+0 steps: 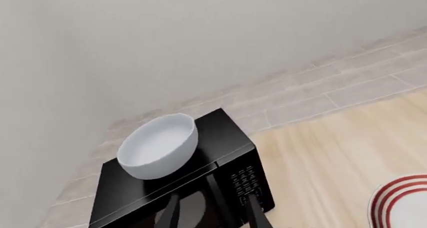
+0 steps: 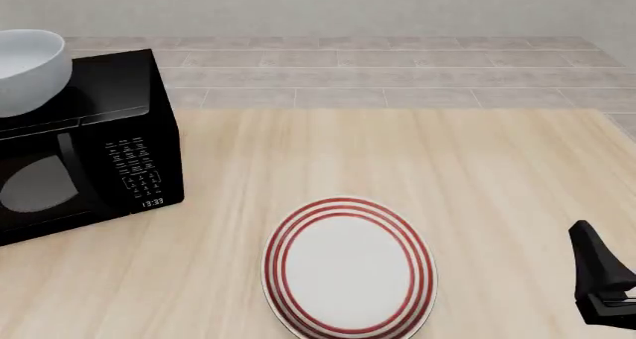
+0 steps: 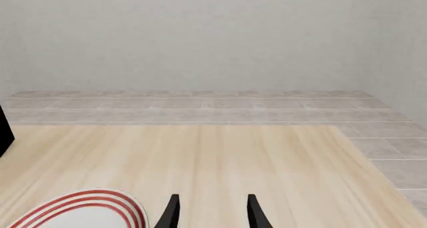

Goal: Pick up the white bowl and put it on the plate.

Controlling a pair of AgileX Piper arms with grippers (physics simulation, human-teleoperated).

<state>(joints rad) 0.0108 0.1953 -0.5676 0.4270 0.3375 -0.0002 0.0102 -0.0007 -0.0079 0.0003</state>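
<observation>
The white bowl (image 1: 159, 145) (image 2: 30, 67) stands upright on top of a black microwave (image 2: 89, 145) at the table's far left. The plate (image 2: 348, 268), flat with red rings, lies on the wooden table near the front middle; its edge also shows in both wrist views (image 1: 400, 203) (image 3: 87, 210). My left gripper (image 1: 213, 215) is open and empty, held apart from the bowl and pointing toward the microwave's front; it is out of the front view. My right gripper (image 3: 212, 213) (image 2: 599, 272) is open and empty at the front right, just right of the plate.
The microwave (image 1: 200, 188) has its door shut, with a keypad and clock on its right side. A tiled counter strip (image 2: 398, 78) and a wall run behind the wooden table (image 2: 418, 160).
</observation>
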